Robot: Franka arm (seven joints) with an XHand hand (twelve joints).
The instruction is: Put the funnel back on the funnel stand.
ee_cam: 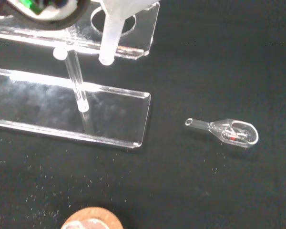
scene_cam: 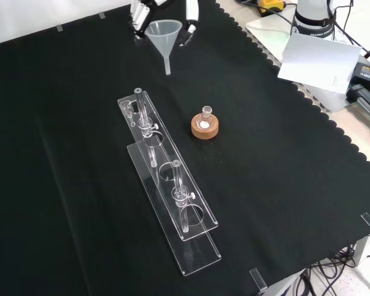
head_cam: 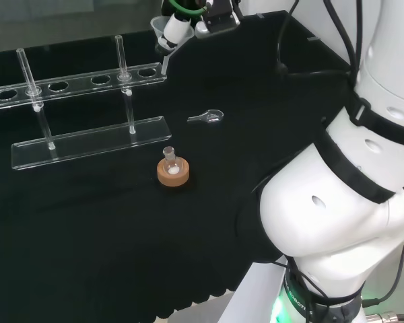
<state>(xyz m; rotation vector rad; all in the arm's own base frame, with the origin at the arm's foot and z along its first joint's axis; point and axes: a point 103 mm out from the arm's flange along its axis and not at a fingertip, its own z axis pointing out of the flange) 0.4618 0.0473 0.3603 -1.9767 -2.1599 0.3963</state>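
Note:
The hand [head_cam: 214, 23] hangs over the far middle part of the cloth in the head view, its fingers [scene_cam: 190, 17] curled round a clear plastic funnel [head_cam: 168, 32]. The funnel [scene_cam: 164, 32] is held upright in the air, stem down. Its stem [ee_cam: 109, 38] ends just past the near end hole of the funnel stand [ee_cam: 138, 45]. The stand [head_cam: 87, 84] is a clear acrylic rack: a top plate with several holes on thin posts over a base plate [scene_cam: 191, 246].
A cork ring [head_cam: 173, 173] carrying a small round flask stands on the cloth near the stand [scene_cam: 205, 126]. A small glass scoop [head_cam: 209, 118] lies flat to its right in the head view [ee_cam: 229, 131]. The arm's white links [head_cam: 350, 202] fill the right.

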